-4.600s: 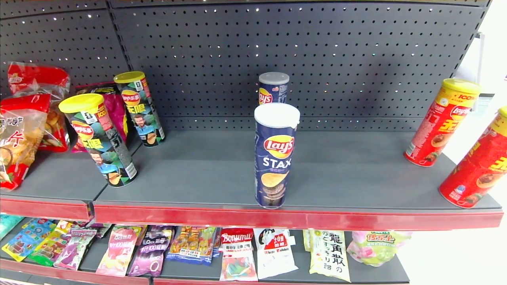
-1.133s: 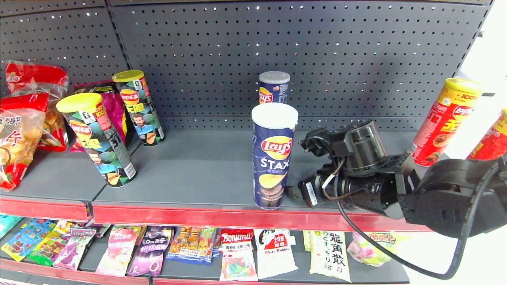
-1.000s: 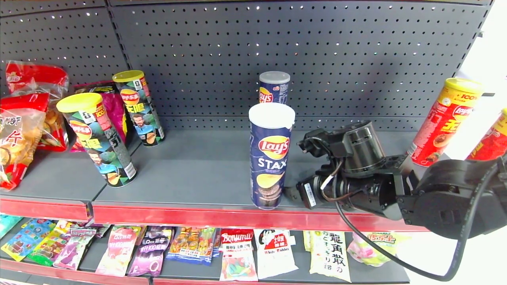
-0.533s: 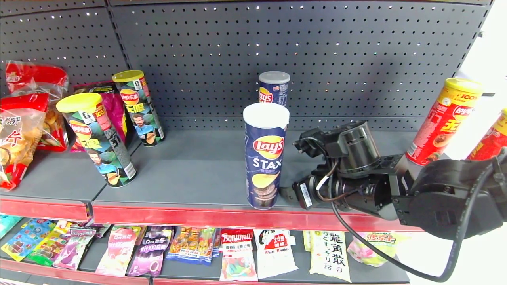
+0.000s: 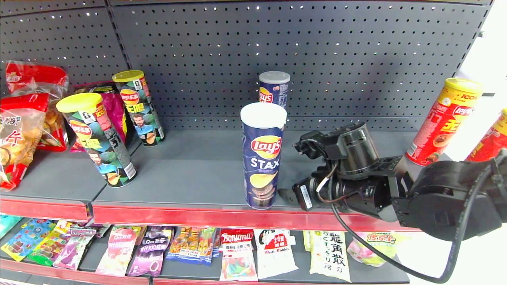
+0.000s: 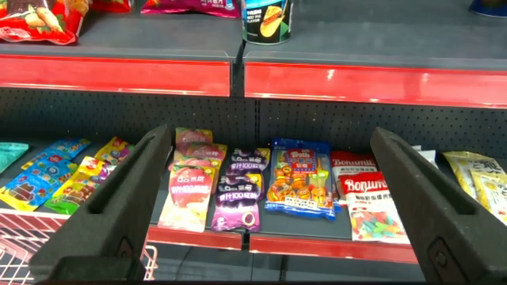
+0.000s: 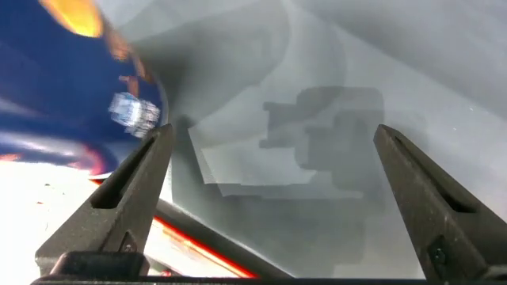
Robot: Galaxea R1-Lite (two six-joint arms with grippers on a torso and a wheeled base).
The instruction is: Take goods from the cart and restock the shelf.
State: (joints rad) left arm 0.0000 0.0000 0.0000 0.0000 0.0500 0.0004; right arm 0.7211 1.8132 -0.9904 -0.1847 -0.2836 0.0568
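Nearest, the left claw (image 6: 271,138) hangs low in front of the shelving. Its two fingers are spread wide apart with nothing between them. Just beyond it, candy sachets (image 6: 297,178) lie in a row on the lower shelf (image 6: 198,237).

Higher up, the right claw (image 5: 286,194) comes in from the right and lies low over the front of the upper shelf (image 5: 190,166), just behind its red lip (image 5: 178,215). Its fingers are apart too, and bare grey shelf shows in the gap between them. The blue chip can (image 5: 262,158) stands upright at the front edge of this shelf, directly left of the right claw. The can's base sits just beside the tip of one finger, outside the gap rather than inside it. I cannot tell whether that finger actually touches the can.

Farther back, a second blue can (image 5: 273,89) stands upright against the pegboard back panel (image 5: 336,59), straight behind the first. To the left are two green-patterned cans with yellow lids, one near the front (image 5: 97,138) and one deeper in (image 5: 139,107). Snack bags (image 5: 23,122) sit at the far left end. On the right, beyond the arm, stand two red cans (image 5: 443,120) with yellow lids.
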